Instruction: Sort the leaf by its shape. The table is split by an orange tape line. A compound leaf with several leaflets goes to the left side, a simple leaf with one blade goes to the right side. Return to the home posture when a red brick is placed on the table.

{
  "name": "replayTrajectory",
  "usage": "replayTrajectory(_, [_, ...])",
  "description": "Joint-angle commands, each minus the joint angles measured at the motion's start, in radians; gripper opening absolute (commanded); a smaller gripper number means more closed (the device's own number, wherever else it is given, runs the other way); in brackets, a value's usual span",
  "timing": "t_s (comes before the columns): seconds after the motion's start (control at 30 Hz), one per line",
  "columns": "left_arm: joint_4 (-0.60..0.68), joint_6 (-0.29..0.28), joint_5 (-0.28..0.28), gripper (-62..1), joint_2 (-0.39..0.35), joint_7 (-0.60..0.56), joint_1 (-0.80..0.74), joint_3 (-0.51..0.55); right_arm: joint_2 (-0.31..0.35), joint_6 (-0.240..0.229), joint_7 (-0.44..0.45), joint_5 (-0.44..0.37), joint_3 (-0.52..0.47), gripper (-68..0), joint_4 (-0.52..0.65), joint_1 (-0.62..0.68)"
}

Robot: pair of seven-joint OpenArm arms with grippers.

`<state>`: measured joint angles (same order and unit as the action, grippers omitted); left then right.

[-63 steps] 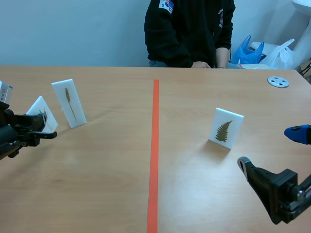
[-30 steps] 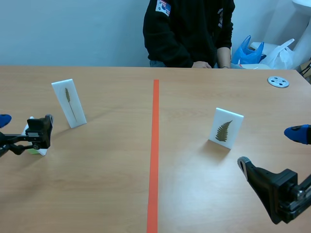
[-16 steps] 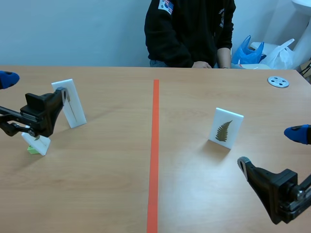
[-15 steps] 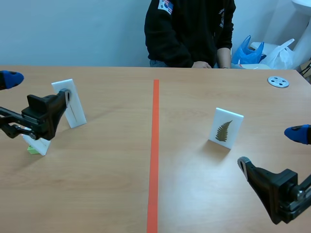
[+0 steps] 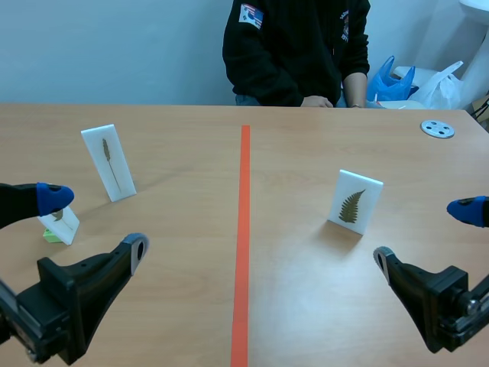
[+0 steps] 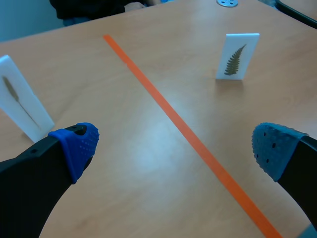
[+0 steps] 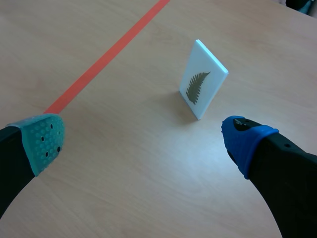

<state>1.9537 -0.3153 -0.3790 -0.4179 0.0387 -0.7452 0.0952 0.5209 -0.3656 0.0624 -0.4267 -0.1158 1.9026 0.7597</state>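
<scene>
Two pincers hang low over the bench's near edge, both spread wide and holding nothing: the left gripper (image 5: 95, 222) (image 6: 173, 148) by the near left corner, the right gripper (image 5: 424, 233) (image 7: 143, 139) by the near right corner. Ahead of the right gripper, apart from its pads, the fern leaf card (image 5: 354, 202) (image 7: 202, 85) stands upright on the right half. The orange tape line (image 5: 243, 229) runs between that card and the left gripper. Just beside the left gripper's blue pad stands a small leaf card (image 5: 59, 223), with a tall slender-leaf card (image 5: 109, 162) behind it. A person (image 5: 294, 46) sits at the far edge, a grey disc (image 5: 437, 128) near the far right corner
</scene>
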Motion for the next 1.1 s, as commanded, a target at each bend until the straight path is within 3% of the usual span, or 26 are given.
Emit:
replayTrajectory(0.0, [-0.004,0.005,-0.001,1.4,0.021,-0.009,0.006,0.006,0.000,0.000,0.015,-0.004,-0.006,-1.2,0.019,-0.012])
replayTrajectory(0.2, [-0.004,0.006,0.001,1.4,0.069,0.041,-0.008,0.006,0.000,0.000,0.015,-0.004,-0.006,-1.2,0.019,-0.012])
replayTrajectory(0.43, [-0.004,0.010,0.001,1.4,0.071,0.082,-0.008,0.006,0.000,0.000,0.013,-0.003,-0.006,-1.2,0.019,-0.012])
replayTrajectory(1.07, [-0.004,0.010,0.001,1.4,0.071,0.063,-0.005,0.006,0.000,0.000,0.011,-0.003,-0.006,-1.2,0.019,-0.012])
